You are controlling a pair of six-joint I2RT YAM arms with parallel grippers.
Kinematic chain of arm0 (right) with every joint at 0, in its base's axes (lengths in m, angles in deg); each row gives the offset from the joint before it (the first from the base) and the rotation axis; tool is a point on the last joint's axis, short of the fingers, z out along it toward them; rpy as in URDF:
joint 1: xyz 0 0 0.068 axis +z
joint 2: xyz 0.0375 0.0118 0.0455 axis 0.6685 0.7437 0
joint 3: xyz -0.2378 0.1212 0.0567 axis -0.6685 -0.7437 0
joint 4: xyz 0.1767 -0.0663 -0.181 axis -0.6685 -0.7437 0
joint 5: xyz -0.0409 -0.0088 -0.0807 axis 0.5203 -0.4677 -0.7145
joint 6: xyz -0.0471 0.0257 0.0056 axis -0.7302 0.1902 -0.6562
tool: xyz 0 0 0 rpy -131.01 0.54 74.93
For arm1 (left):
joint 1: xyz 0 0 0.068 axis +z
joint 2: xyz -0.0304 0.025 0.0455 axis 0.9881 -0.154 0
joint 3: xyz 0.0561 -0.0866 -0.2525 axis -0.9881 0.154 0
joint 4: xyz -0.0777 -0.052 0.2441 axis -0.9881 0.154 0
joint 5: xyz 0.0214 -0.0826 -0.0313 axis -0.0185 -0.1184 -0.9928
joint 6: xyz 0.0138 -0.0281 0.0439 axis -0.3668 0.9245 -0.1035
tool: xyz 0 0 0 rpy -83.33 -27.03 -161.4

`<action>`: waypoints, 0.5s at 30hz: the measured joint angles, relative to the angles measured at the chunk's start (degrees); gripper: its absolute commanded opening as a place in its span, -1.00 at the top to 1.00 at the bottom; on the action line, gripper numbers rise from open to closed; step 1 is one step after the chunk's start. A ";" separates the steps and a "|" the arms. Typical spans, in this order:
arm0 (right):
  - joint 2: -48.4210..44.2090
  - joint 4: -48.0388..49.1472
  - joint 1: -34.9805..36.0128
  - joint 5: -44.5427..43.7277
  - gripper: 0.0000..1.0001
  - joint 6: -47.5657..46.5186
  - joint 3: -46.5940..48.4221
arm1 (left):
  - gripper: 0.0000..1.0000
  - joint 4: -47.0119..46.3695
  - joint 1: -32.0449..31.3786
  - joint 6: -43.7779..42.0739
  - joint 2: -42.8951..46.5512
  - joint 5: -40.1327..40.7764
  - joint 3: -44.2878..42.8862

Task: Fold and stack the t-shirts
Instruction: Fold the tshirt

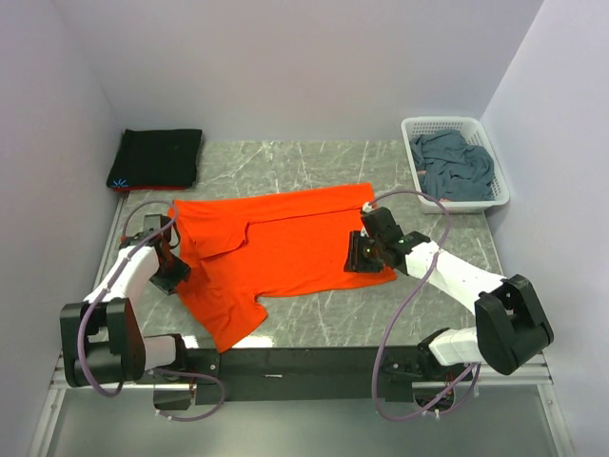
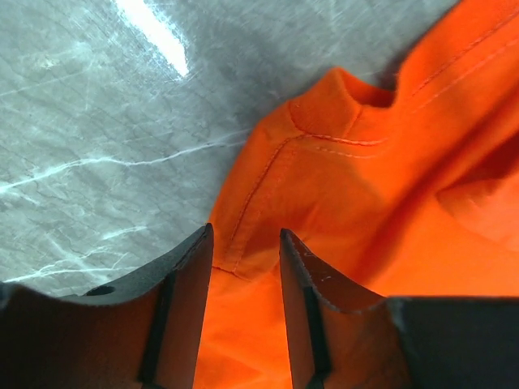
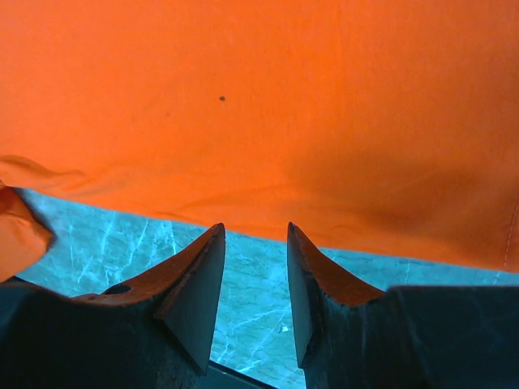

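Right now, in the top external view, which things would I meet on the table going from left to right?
Folded black t-shirt → spread orange t-shirt → white basket, with the blue-grey t-shirt inside it.

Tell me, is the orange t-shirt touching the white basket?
Apart. The top external view shows bare table between the orange t-shirt and the basket.

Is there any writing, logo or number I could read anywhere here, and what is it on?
No readable text in any view.
Black shirt: a tiny light-blue mark at its corner, too small to read.
Orange shirt: plain, no print showing.
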 measured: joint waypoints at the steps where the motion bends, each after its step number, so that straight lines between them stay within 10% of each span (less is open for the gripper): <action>1: 0.00 -0.02 0.00 0.07 0.13 -0.04 -0.17 | 0.12 0.02 -0.13 0.07 -0.37 0.11 0.04; 15: -0.07 2.64 -0.39 1.36 0.13 -1.51 -1.46 | 0.58 -0.94 -1.68 3.50 -6.12 2.56 0.48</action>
